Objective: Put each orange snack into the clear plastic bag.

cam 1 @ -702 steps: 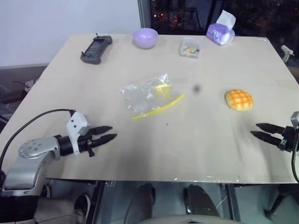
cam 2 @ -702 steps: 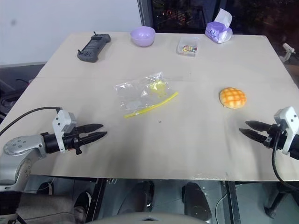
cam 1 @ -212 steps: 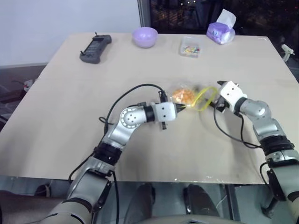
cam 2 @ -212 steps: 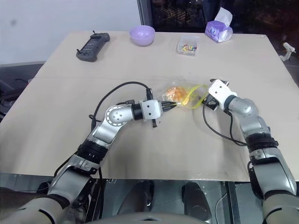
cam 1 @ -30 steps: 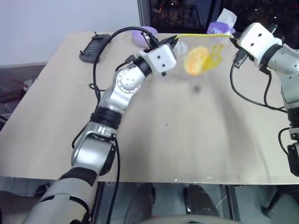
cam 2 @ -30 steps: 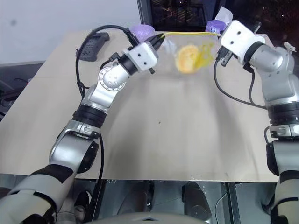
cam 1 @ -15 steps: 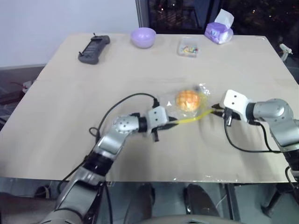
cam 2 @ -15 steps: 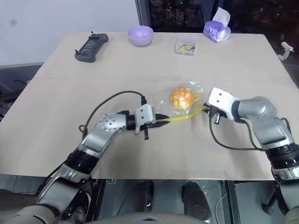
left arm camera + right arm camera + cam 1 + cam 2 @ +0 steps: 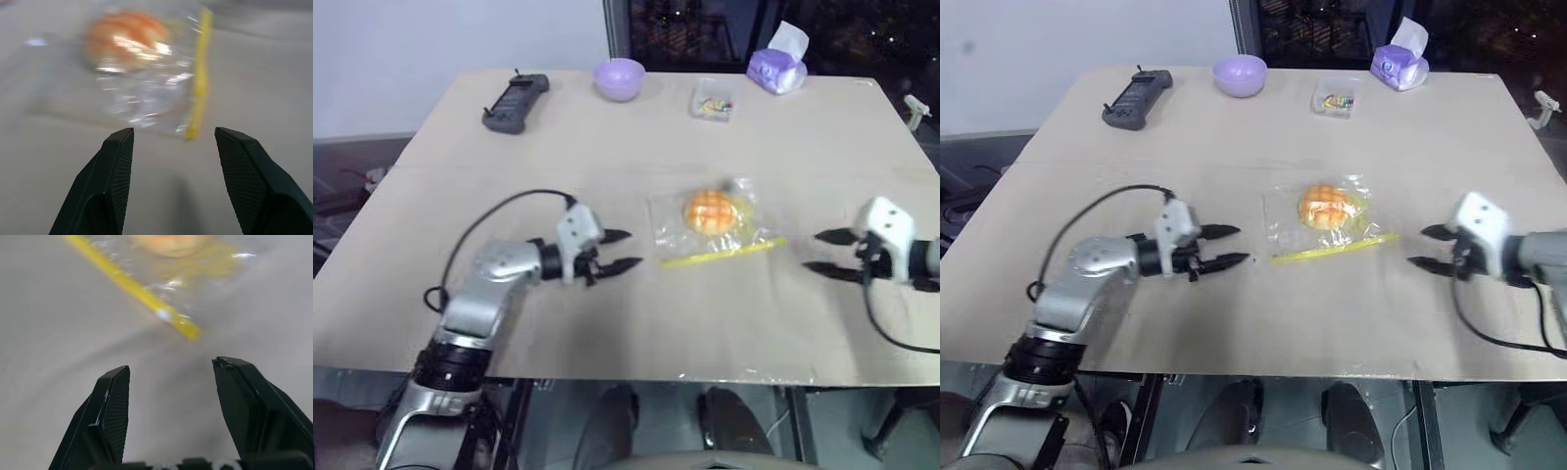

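The clear plastic bag (image 9: 734, 231) lies flat mid-table with its yellow seal strip (image 9: 724, 253) along the near edge. Inside it sits the orange snack (image 9: 709, 210), a domed bun with a grid top, also seen through the film in the left wrist view (image 9: 124, 36). My left gripper (image 9: 617, 252) rests low over the table to the left of the bag, open and empty. To the right of the bag my right gripper (image 9: 824, 253) is open and empty too, with the seal's end (image 9: 181, 325) just ahead of its fingers.
Along the far edge stand a black remote (image 9: 514, 102), a purple bowl (image 9: 619, 78), a small clear box of colourful bits (image 9: 712, 101) and a purple tissue pack (image 9: 775, 67). The table's right edge (image 9: 911, 127) is near my right arm.
Both grippers let go of the bag and opened. They drew back from it, left one leftward, right one rightward. The bag with the snack now lies free on the table.
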